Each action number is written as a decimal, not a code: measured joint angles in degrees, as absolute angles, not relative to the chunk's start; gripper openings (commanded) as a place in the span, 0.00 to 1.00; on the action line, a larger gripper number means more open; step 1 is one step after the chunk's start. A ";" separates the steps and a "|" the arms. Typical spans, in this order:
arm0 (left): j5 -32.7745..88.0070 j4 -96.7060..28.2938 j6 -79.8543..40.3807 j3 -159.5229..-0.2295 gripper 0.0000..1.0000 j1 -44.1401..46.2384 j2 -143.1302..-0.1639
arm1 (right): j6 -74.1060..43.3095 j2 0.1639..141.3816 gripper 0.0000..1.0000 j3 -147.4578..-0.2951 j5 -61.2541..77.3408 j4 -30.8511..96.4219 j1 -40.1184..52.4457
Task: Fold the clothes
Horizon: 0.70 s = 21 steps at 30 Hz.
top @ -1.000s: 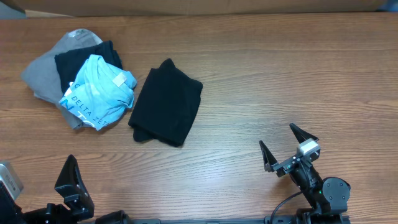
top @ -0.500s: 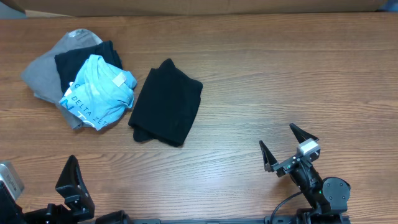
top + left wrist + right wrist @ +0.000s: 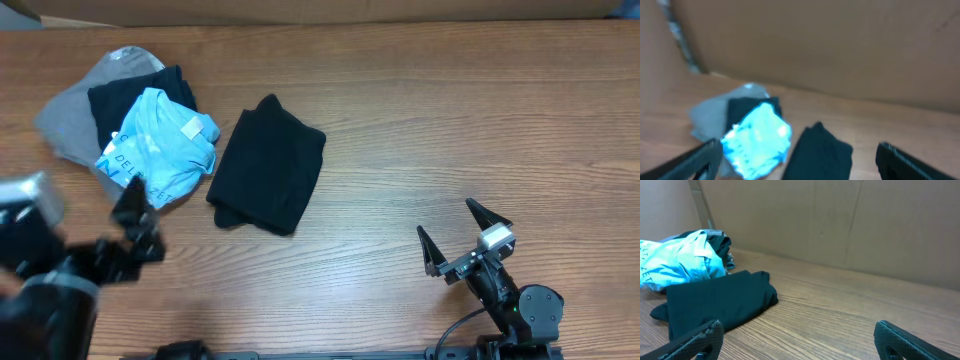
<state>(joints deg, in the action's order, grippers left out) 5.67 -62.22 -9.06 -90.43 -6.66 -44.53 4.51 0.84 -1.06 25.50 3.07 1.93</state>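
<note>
- Left tool (image 3: 799, 146), blurred at lower left of the overhead view, and right tool (image 3: 445, 220) at lower right are both released, fingers wide apart.
- One folded black cloth (image 3: 268, 165), roughly rectangular, lies left of centre on the wood-grain table (image 3: 450, 110).
- Upper left, three crumpled pieces in one pile: grey garment (image 3: 70, 115), dark garment (image 3: 130, 95), light blue shirt (image 3: 160, 150) with print.

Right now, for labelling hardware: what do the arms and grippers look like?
Both are black. The right gripper has pointed wedge fingers, a white block behind them, a black cable by its base. The left gripper, blurred, carries a grey block.
</note>
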 measured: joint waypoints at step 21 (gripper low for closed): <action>11.46 -17.06 -9.58 -10.39 1.00 -5.56 -1.74 | 4.51 0.84 1.00 -1.06 25.50 3.05 1.93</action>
<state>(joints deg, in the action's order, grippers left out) 11.46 -17.06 -9.58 -10.39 -5.56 -1.74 4.51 0.84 -1.06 25.50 3.05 1.93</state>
